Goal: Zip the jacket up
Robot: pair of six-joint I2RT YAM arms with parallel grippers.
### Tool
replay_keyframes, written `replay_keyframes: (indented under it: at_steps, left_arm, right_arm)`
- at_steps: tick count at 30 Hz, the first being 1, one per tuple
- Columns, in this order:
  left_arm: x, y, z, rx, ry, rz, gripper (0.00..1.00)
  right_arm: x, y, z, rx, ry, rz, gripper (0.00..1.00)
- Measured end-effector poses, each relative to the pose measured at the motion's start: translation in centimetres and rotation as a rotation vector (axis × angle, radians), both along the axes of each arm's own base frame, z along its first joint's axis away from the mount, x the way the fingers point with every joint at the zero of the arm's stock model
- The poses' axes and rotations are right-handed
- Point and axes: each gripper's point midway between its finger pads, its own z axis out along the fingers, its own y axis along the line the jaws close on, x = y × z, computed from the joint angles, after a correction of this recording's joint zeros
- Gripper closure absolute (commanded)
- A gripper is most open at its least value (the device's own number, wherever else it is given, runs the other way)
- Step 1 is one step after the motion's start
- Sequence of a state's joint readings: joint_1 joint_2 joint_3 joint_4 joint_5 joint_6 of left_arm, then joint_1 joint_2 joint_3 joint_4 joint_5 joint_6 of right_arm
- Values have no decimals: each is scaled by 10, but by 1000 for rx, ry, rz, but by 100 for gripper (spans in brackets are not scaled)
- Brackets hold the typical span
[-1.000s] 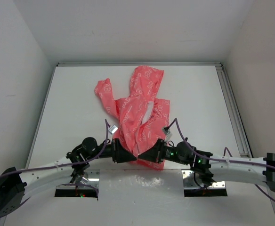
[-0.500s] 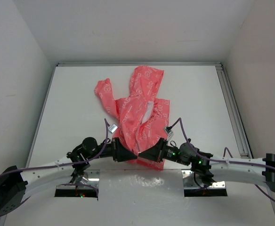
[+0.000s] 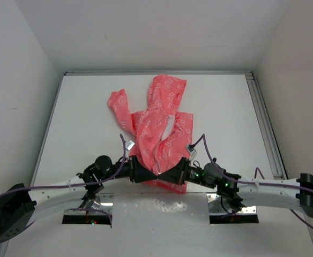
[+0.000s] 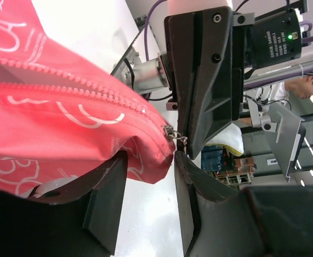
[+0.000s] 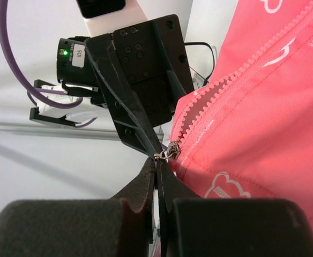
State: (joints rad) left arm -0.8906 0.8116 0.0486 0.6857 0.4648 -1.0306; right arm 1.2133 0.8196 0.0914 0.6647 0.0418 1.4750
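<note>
The coral-pink jacket (image 3: 159,126) lies spread on the white table, hood at the far end and hem near the arms. My right gripper (image 3: 166,175) is at the hem. In the right wrist view it (image 5: 157,163) is shut on the metal zipper pull (image 5: 164,155), with the slider (image 5: 173,149) at the bottom of the open zipper teeth. My left gripper (image 3: 146,174) faces it from the left. In the left wrist view its jaws (image 4: 150,160) stand apart, with the hem corner (image 4: 146,160) between the fingertips and the slider (image 4: 170,132) just above.
A sleeve (image 3: 119,107) lies off to the far left of the jacket. A metal rail (image 3: 263,123) runs along the table's right edge. White walls close in the table on three sides. Two cut-outs (image 3: 87,217) sit near the arm bases.
Both grippers have shifted only slightly at the hem and stay tip to tip. The jacket has hardly moved.
</note>
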Motion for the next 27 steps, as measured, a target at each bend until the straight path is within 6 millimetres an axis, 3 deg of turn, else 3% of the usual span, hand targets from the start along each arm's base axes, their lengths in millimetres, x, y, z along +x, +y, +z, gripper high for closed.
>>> replay_keyframes:
  at_steps: [3,4,5,7,8,17,27]
  left_arm:
    - [1,0,2,-9,-8,3,61]
    - [1,0,2,-9,-9,5,65]
    - [2,0,3,-11,-11,8,82]
    - [2,0,4,-13,-15,11,97]
    - [3,-1,4,-15,-17,13,100]
    - [2,1,0,10,-34,26,100]
    - [2,6,-18,93,-61,62,100]
  right_arm:
    - [0,0,-1,1,9,-1,100]
    - [0,0,-1,3,11,-1,100]
    - [0,0,-1,5,14,-2,100]
    - [0,-1,-3,2,19,-3,100]
    - [0,-1,-5,0,22,-4,100]
    - [3,-5,-11,-20,27,-28,100]
    - [29,6,-21,-151,52,-142,100]
